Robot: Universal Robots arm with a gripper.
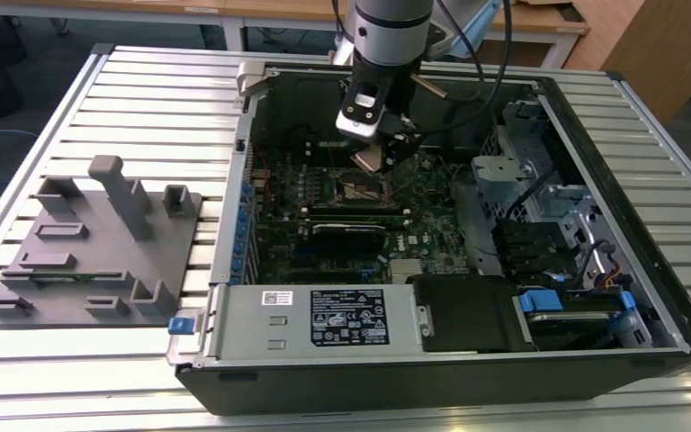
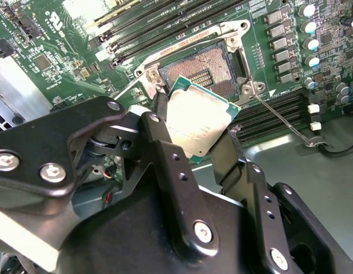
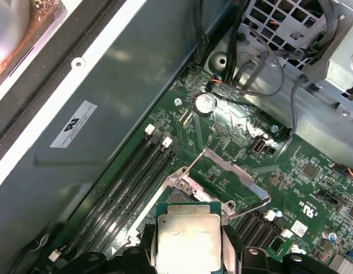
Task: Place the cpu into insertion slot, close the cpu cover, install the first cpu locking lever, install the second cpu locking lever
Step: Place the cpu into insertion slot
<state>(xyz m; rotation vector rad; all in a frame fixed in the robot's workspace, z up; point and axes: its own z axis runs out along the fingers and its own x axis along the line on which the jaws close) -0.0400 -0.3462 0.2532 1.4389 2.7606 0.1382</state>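
**Chip held by its edges over the open socket**

The tool [image 2: 195, 122] is clenched on the cpu [image 2: 202, 111], pinching two opposite edges. It holds the chip over the insertion slot [image 2: 209, 67], upper centre of the second wrist view, and the chip is not yet seated. The chip looks light, thin and stiff. Its smooth metal face could slip, so the edges seem the safest hold. The cpu cover [image 3: 236, 170] stands swung open. Memory slots [image 2: 165, 23] crowd close by. The computer case [image 1: 682, 306] lies open on a slatted desk [image 1: 154, 99].

A silver-grey arm [image 1: 391, 27] trailed by black cables [image 1: 509, 36] carries a black hand [image 2: 196, 123] studded with silver screws [image 2: 202, 230].
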